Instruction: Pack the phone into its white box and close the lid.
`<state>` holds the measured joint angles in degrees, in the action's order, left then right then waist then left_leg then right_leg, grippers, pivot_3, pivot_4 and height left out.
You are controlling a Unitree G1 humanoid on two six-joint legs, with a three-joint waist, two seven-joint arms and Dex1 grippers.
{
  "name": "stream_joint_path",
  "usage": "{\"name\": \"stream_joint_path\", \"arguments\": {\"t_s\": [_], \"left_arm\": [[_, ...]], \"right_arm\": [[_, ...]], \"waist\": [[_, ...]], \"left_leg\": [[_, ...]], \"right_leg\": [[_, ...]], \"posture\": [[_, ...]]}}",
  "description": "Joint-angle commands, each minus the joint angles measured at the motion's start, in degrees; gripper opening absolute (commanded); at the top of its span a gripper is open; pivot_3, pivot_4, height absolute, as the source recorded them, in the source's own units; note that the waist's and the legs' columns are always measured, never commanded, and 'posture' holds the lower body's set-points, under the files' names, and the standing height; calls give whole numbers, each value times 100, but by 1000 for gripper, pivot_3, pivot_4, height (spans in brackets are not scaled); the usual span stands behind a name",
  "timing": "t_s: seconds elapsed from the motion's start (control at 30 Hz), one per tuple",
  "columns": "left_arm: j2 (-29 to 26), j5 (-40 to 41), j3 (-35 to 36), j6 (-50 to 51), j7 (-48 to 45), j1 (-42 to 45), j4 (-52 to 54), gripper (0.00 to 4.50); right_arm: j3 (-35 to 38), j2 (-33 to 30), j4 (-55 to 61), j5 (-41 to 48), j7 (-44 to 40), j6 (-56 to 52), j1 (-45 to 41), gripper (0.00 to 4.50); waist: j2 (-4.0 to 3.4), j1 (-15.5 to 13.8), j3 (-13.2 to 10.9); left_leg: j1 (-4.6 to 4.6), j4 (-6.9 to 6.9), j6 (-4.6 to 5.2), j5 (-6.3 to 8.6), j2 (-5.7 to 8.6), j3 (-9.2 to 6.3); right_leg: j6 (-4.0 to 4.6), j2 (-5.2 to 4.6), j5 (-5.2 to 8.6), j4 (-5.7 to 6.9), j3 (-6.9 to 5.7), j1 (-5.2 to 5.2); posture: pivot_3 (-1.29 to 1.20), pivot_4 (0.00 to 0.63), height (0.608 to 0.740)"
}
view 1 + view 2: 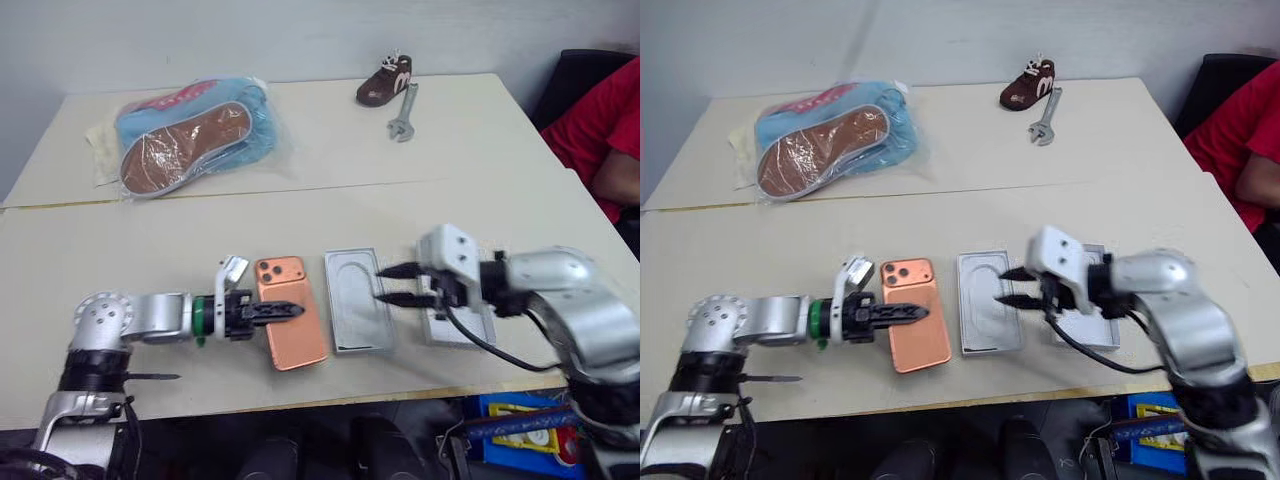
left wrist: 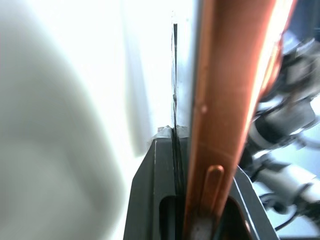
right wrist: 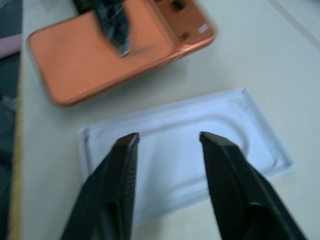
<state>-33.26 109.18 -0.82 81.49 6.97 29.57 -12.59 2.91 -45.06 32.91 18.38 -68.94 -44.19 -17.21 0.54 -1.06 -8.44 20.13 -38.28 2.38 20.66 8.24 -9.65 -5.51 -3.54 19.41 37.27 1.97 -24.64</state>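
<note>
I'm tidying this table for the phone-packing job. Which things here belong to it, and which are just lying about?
Job: orange phone, white moulded insert, white box tray.
Lying about: bagged blue slippers, small brown shoe, wrench.

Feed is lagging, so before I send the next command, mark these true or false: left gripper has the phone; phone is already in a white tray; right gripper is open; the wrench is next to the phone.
1. The left gripper is clamped on the phone. True.
2. The phone is already in a white tray. False: it is outside, just left of the white moulded insert.
3. The right gripper is open, at the insert. True.
4. The wrench lies next to the phone. False: it is at the table's far side by a small brown shoe.
</note>
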Motion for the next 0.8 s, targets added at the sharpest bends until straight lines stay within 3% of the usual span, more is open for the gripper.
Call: {"name": "stream_joint_path", "arguments": {"t_s": [0.03, 0.17, 0.3, 0.6, 0.8], "left_arm": [[496, 136, -359, -294, 335, 642, -426, 116], [994, -577, -623, -200, 387, 1190, -926, 116], [1318, -1577, -658, -183, 148, 1443, -1272, 116], [1759, -3658, -808, -183, -1738, 1900, -1514, 116], [1899, -4376, -656, 118, -2561, 2136, -1584, 1924]], "right_arm": [[616, -301, 505, 352, 150, -69, 435, 3181], [934, -382, 677, 479, 583, -147, 758, 4488], [1053, -341, 803, 480, 1084, -188, 945, 4488], [1302, -334, 1069, 792, 1688, -280, 1360, 4488], [1323, -359, 1180, 958, 1882, -274, 1583, 4500]], "waist": [[5, -48, -6], [16, -52, -13], [19, -48, -17], [25, -150, -21], [29, -202, -24]], "left_leg": [[0, -5, -1, -1, 0, 7], [2, -37, -5, -4, 0, 14], [3, -36, -6, -4, 0, 17], [7, -48, -6, -4, 1, 19], [8, -49, -6, -4, 0, 18]], "right_leg": [[-4, 0, -2, 1, 4, 1], [-8, 3, -4, 20, 7, 2], [-8, 4, -4, 25, 9, -6], [-9, 3, -5, 25, 5, -4], [-10, 4, -5, 24, 5, -3]], "posture": [[0, 150, 740], [0, 150, 740], [0, 150, 740], [0, 150, 740], [0, 150, 740]]}}
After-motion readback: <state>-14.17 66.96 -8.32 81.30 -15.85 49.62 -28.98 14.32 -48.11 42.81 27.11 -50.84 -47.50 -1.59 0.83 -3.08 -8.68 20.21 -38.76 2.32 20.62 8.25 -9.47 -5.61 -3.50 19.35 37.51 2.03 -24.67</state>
